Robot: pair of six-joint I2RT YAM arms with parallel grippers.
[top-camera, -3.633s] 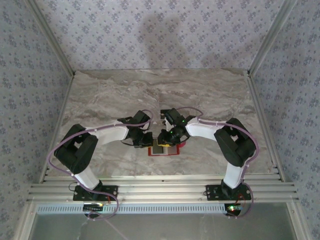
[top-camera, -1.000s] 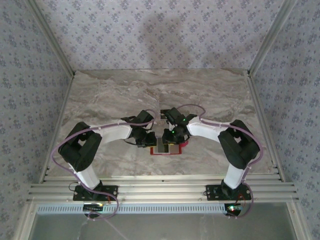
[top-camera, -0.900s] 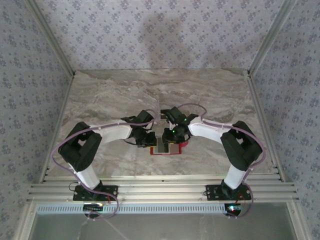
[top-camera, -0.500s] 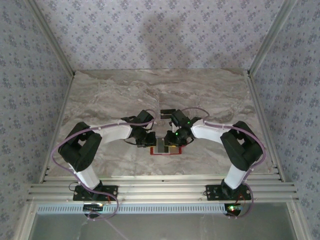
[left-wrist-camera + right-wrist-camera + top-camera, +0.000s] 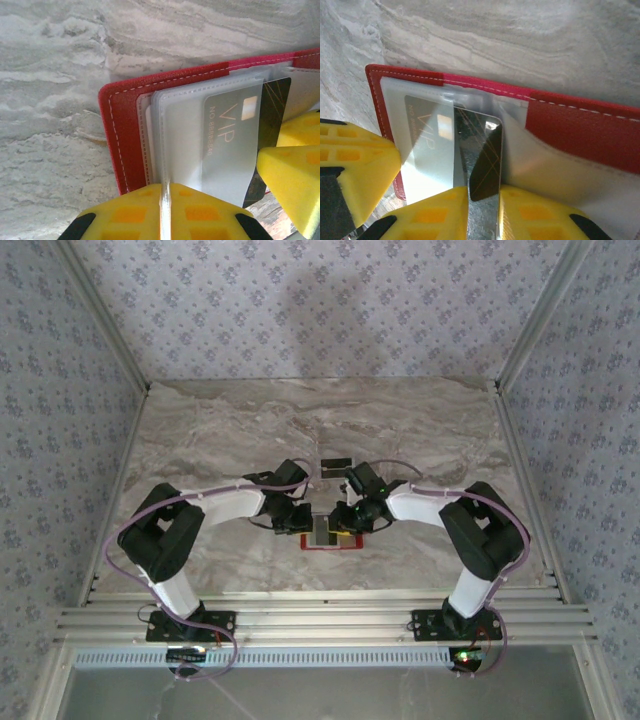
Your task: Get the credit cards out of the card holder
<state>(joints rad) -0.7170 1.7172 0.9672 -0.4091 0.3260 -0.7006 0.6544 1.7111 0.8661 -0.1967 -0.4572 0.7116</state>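
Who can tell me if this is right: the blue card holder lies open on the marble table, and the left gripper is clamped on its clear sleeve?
Not quite. The card holder is red, not blue, as the left wrist view shows. The rest holds: it lies open on the marble table, and the left gripper is clamped on its clear sleeve.

Table (image 5: 200, 430) sides open, loose card (image 5: 337, 466) beyond holder (image 5: 325, 546)

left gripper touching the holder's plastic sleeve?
Touching. Left wrist view: left gripper pinches the edge of a clear sleeve of the card holder.
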